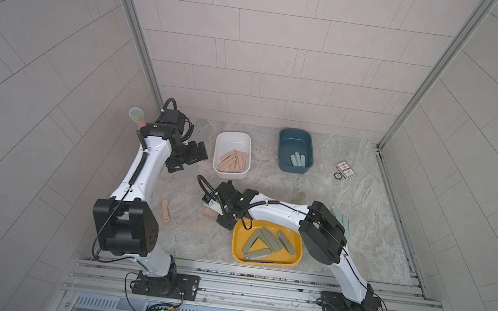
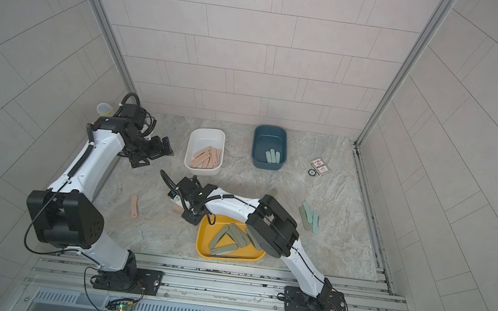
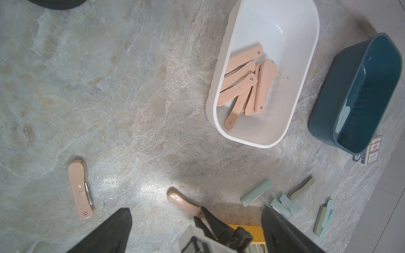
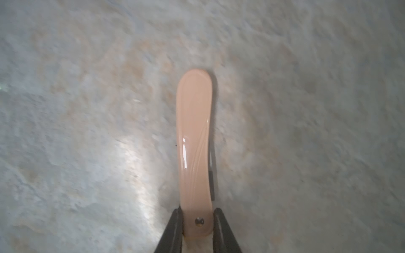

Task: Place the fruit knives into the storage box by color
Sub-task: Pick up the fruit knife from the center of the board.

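My right gripper point(image 4: 198, 221) is shut on the riveted end of a peach-pink fruit knife point(image 4: 194, 142), low over the table, left of the yellow box point(image 1: 236, 252); the same knife point(image 1: 209, 212) shows in both top views. A second pink knife point(image 1: 165, 210) lies loose further left. The white box point(image 1: 230, 136) holds several pink knives, the blue box point(image 1: 296, 131) teal ones point(image 1: 297, 159), the yellow box olive ones point(image 1: 265, 242). Loose teal knives point(image 2: 310, 215) lie at the right. My left gripper point(image 3: 196, 208) hangs open and empty beside the white box.
A small card box point(image 1: 345, 169) and a round token sit at the back right. A microphone point(image 1: 138, 115) stands behind the left arm. One olive knife point(image 1: 298, 198) lies behind the right arm. Aluminium rails point(image 1: 257, 281) border the table's front.
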